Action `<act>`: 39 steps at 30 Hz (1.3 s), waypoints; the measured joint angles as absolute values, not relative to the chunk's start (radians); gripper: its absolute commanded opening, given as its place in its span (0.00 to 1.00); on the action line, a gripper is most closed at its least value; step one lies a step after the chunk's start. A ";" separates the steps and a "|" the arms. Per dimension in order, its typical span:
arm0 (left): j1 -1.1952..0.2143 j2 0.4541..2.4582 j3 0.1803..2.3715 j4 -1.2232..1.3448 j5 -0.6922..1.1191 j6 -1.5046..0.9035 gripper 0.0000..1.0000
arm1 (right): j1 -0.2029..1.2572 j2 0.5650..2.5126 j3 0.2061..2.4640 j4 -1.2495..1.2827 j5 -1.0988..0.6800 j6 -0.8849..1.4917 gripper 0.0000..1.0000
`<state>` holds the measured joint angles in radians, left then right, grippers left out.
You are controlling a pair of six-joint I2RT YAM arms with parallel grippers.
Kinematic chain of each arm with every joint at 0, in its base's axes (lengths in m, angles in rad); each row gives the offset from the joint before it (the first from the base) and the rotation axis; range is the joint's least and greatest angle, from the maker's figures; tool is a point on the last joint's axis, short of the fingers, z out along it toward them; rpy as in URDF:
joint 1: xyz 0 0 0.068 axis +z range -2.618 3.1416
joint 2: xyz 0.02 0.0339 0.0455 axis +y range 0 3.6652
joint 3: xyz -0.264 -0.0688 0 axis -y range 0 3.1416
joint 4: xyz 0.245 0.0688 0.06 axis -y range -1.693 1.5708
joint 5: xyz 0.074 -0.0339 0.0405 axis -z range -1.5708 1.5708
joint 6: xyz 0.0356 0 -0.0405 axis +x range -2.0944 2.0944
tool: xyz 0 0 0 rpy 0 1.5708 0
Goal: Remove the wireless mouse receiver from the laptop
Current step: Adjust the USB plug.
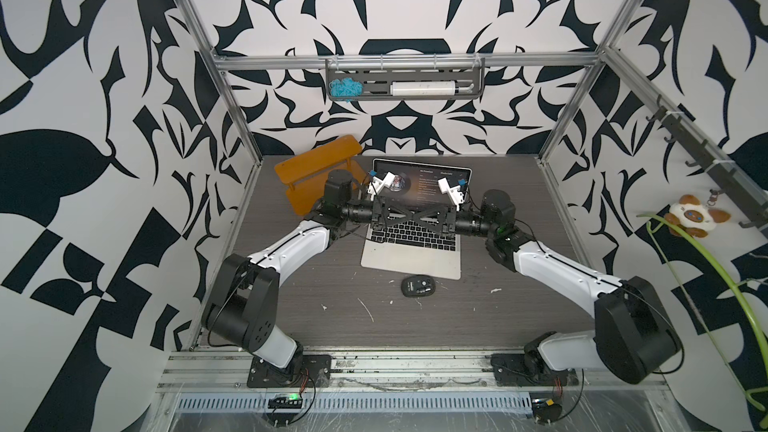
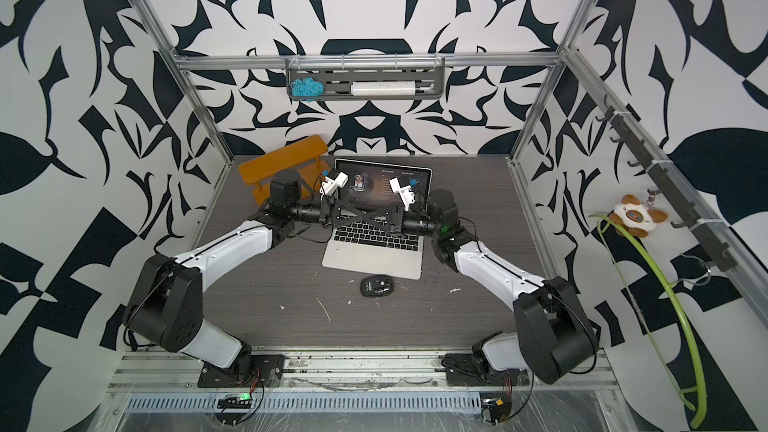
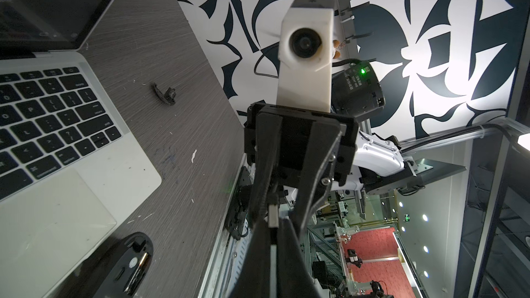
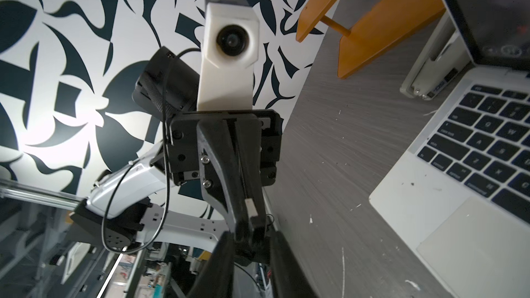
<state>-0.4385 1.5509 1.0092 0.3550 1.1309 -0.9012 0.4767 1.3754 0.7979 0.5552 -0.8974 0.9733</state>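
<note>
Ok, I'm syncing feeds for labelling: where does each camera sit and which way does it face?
Both top views: high behind the arms, looking down at the laptop; left arm and right arm show.
Left wrist: on its arm, looking past the left hand at the right hand.
Right wrist: on its arm, facing the left hand.
Shared: both wrist views show the receiver and laptop.

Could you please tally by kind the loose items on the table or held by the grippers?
Silver laptop: 1
Black computer mouse: 1
Orange wooden bench: 1
Small black plastic piece: 1
USB receiver: 1
Total: 5
</note>
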 measured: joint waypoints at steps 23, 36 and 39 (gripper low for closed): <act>-0.439 1.551 1.009 0.353 1.140 -0.897 0.00 | 0.467 1.376 0.811 0.558 -0.895 0.981 0.25; -0.438 1.551 1.009 0.342 1.145 -0.892 0.00 | 0.471 1.403 0.813 0.574 -0.902 0.996 0.11; -0.435 1.551 1.009 0.338 1.146 -0.889 0.00 | 0.472 1.410 0.816 0.580 -0.903 1.002 0.04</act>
<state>-0.4347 1.5509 1.0092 0.3382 1.1458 -0.8894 0.4721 1.4097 0.8162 0.5800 -0.9028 1.0023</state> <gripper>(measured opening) 0.066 0.083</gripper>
